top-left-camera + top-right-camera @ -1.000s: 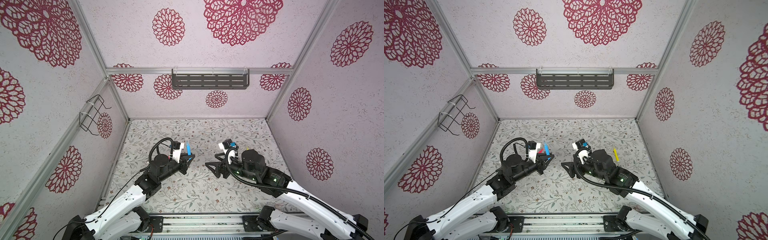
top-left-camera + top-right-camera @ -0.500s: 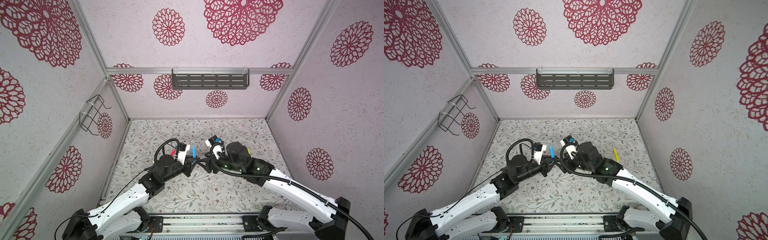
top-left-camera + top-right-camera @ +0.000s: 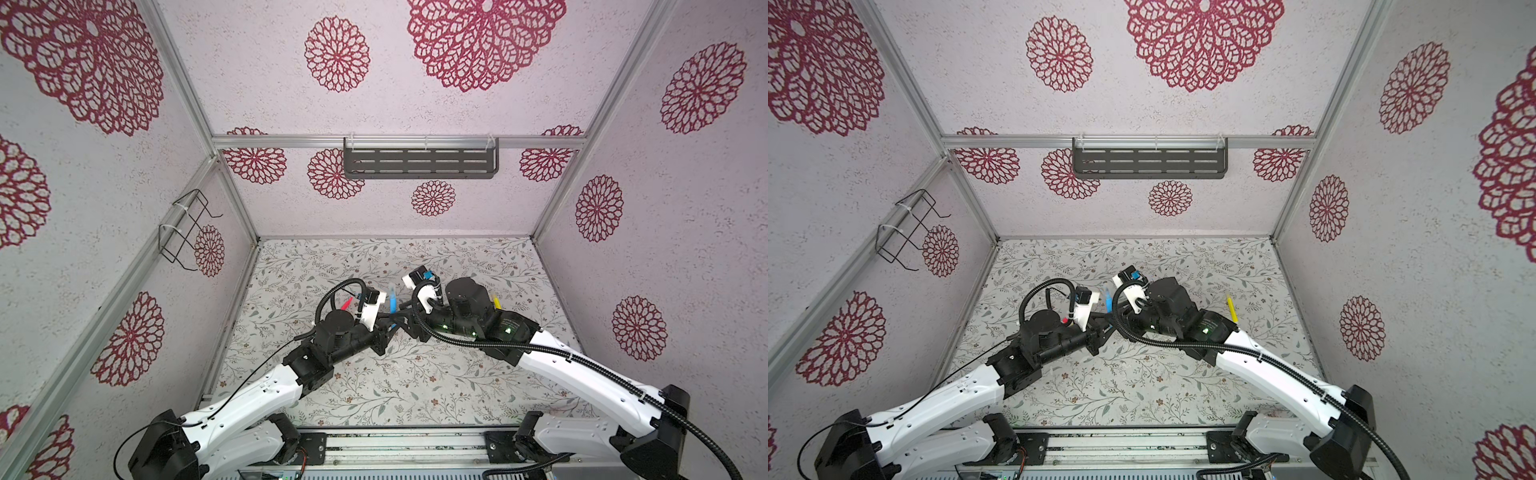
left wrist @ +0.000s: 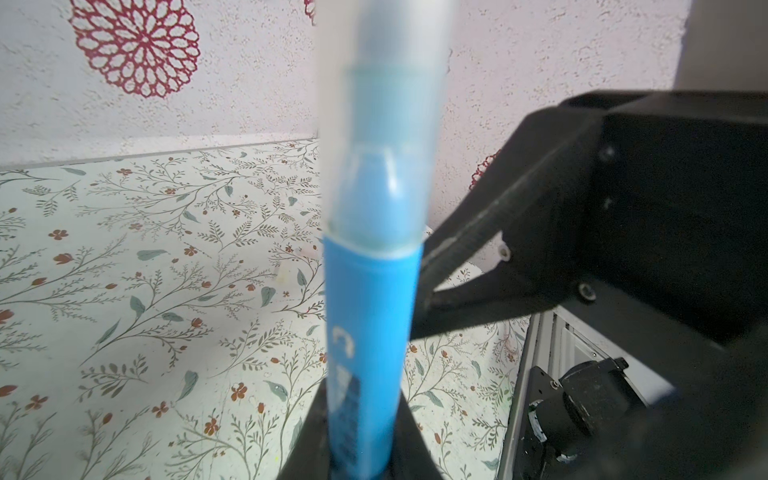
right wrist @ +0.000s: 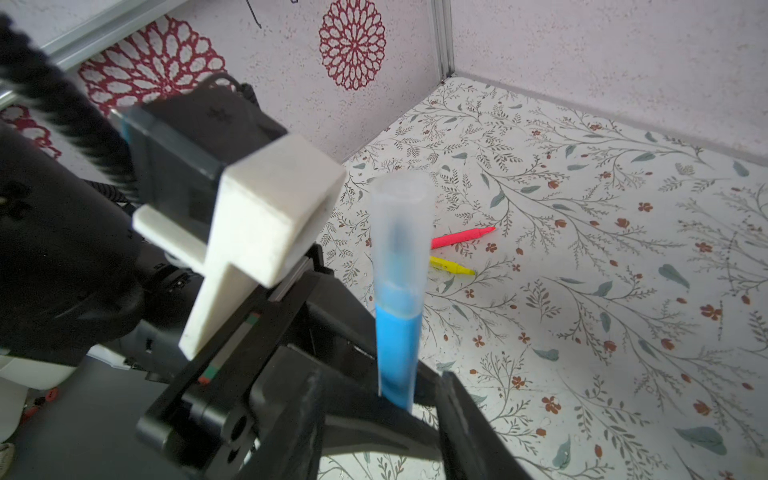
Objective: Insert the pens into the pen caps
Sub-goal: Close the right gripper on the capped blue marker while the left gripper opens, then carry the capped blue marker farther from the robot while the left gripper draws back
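Observation:
My left gripper point(image 4: 361, 432) is shut on the lower end of a blue pen point(image 4: 368, 332) and holds it upright over the mat's middle point(image 3: 392, 306). A translucent pen cap point(image 4: 382, 124) sits over the pen's tip point(image 5: 401, 232). My right gripper point(image 5: 386, 399) has reached in from the right, and its jaws stand either side of the pen's lower body with gaps showing. In both top views the two grippers meet under the pen point(image 3: 1108, 303). A red pen point(image 5: 461, 237) and a yellow pen point(image 5: 451, 267) lie on the mat behind it. Another yellow pen point(image 3: 495, 300) lies by my right arm.
A dark slotted shelf point(image 3: 419, 162) hangs on the back wall and a wire basket point(image 3: 187, 232) on the left wall. A metal rail point(image 3: 407, 444) runs along the front edge.
Both arms have swung in toward the middle. The left gripper brought the capped blue pen rightward, and the right gripper came up to it while its jaws narrowed.

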`<action>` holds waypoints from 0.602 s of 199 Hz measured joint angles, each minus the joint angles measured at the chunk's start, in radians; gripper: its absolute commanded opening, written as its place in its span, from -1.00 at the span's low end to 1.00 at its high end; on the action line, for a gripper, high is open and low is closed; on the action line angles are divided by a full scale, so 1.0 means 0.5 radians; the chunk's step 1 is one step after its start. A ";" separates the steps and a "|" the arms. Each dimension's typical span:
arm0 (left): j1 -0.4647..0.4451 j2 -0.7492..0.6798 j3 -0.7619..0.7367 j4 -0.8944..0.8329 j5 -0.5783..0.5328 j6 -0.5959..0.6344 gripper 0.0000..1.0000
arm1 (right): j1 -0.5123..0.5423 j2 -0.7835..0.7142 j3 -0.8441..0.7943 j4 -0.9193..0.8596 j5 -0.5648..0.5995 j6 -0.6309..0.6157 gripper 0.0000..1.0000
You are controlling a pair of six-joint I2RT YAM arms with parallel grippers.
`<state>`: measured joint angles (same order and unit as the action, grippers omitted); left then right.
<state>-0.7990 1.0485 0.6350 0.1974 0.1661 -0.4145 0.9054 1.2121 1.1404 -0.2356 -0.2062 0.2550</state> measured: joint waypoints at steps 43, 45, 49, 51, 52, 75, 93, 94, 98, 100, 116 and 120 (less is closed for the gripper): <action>-0.021 0.016 0.001 0.024 0.004 0.002 -1.00 | 0.000 0.051 0.005 0.013 0.014 0.002 -0.53; -0.021 0.017 0.001 0.024 0.004 0.002 -1.00 | 0.000 0.051 0.005 0.013 0.014 -0.003 -0.55; -0.021 0.021 0.001 0.029 0.005 0.002 -1.00 | 0.000 0.051 0.005 0.013 0.018 0.002 -0.59; -0.022 0.021 0.001 0.030 0.005 0.002 -1.00 | 0.000 0.051 0.005 0.013 0.021 0.001 -0.61; -0.023 0.022 0.001 0.032 0.006 0.002 -1.00 | 0.000 0.051 0.004 0.014 0.021 -0.002 -0.62; -0.024 0.045 0.004 0.050 0.006 -0.005 -1.00 | -0.006 0.051 0.000 0.011 0.041 -0.002 -0.90; -0.024 0.067 0.008 0.057 0.007 -0.009 -1.00 | -0.008 0.050 -0.010 0.011 0.054 -0.014 -1.00; -0.024 0.068 0.008 0.058 0.008 -0.009 -1.00 | -0.008 0.050 -0.010 0.011 0.055 -0.014 -1.00; -0.024 0.073 0.008 0.060 0.008 -0.009 -1.00 | -0.008 0.050 -0.011 0.009 0.058 -0.014 -1.00; -0.024 0.074 0.008 0.060 0.008 -0.009 -1.00 | -0.008 0.050 -0.011 0.008 0.061 -0.014 -1.00; -0.026 0.087 0.014 0.061 0.008 -0.010 -0.39 | -0.008 0.049 -0.011 -0.002 0.085 -0.014 -1.00; -0.027 0.090 0.017 0.060 0.006 -0.008 -0.26 | -0.008 0.047 -0.011 -0.003 0.092 -0.014 -1.00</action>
<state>-0.8124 1.0935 0.6434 0.2272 0.1692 -0.4187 0.9016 1.2358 1.1347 -0.2371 -0.1604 0.2481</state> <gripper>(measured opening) 0.210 0.168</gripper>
